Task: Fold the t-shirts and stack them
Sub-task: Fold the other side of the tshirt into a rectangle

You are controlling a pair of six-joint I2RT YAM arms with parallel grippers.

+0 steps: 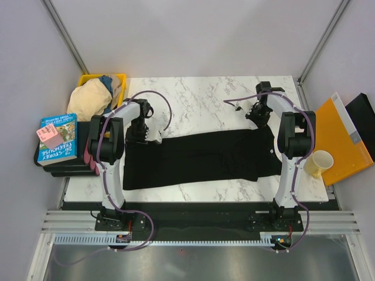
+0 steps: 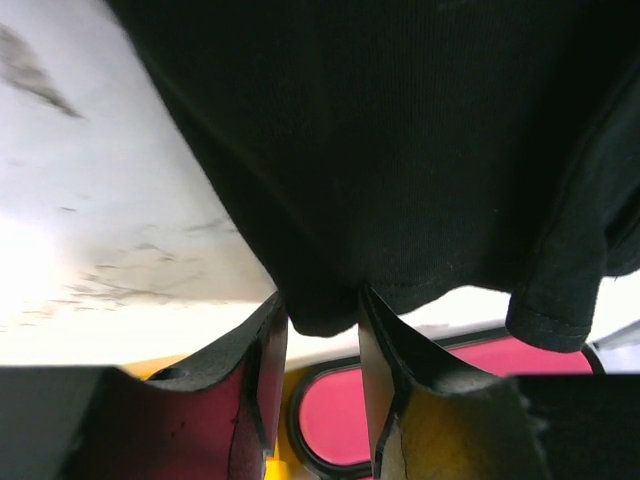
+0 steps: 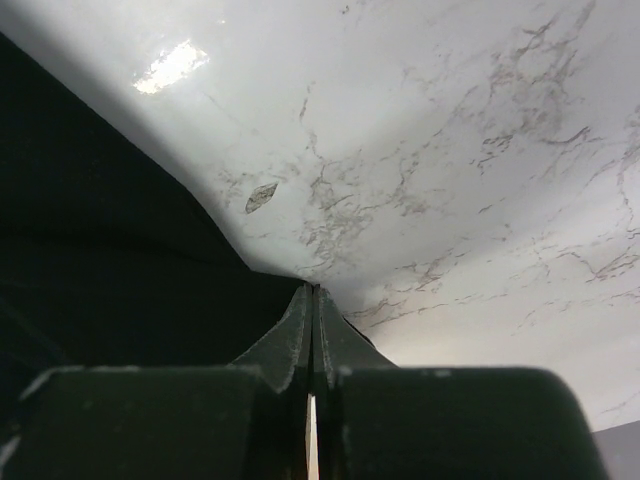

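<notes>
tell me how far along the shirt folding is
Done: little; the black t-shirt lies as a long band. In hand: left gripper closing on its far edge, right gripper shut at that edge. To do: beige t-shirt and blue t-shirt bunched in the yellow bin.

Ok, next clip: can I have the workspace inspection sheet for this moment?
Surface: white marble table.
Job's things: black t-shirt spread across the middle; beige t-shirt and blue t-shirt heaped in the yellow bin at the far left corner.
Clutter: book with a pink card on it, on black trays, left; orange folder and mug, right.
Grippers: left gripper closing on an edge fold of the black t-shirt; right gripper shut at its edge, and whether it holds cloth cannot be told.
Cables: purple cable loops off the left arm.
Surroundings: grey walls, metal frame posts.
</notes>
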